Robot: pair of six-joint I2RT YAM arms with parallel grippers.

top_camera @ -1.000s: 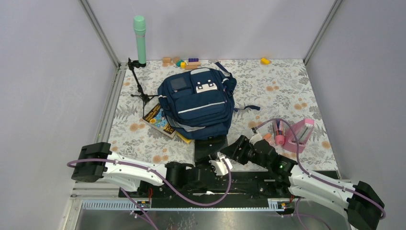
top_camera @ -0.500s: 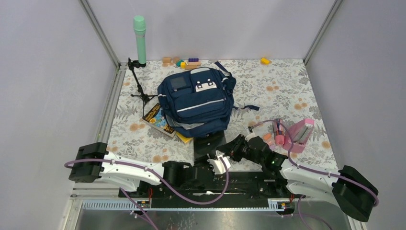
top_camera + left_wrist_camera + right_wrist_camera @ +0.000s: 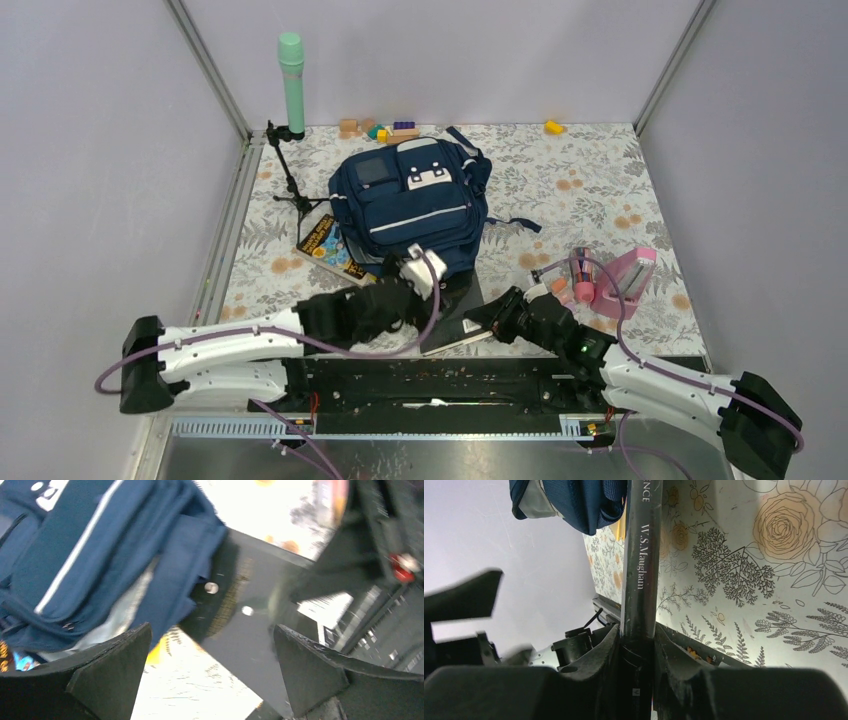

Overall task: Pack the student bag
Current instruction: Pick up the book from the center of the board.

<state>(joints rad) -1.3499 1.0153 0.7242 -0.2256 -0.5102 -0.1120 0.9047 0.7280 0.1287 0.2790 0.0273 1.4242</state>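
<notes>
The student bag (image 3: 410,205), navy with pale stripes, lies on the floral mat with its mouth toward the arms; it also fills the upper left of the left wrist view (image 3: 100,550). A black book (image 3: 452,318) lies just in front of it. My right gripper (image 3: 487,322) is shut on the book's near edge, and the spine (image 3: 640,580) runs straight out between its fingers (image 3: 638,640). My left gripper (image 3: 440,288) hovers over the bag's near edge and the book (image 3: 250,615), jaws wide open (image 3: 211,630) and holding nothing.
A yellow-and-blue book (image 3: 330,250) pokes out from under the bag's left side. A pink pencil holder (image 3: 612,280) stands to the right. A tripod with a green cylinder (image 3: 291,80) is at the back left, toy blocks (image 3: 385,130) along the back wall.
My left arm swung from the base rail up to the bag's near edge and its jaws opened wide. My right gripper closed on the black book, which now sits at an angle.
</notes>
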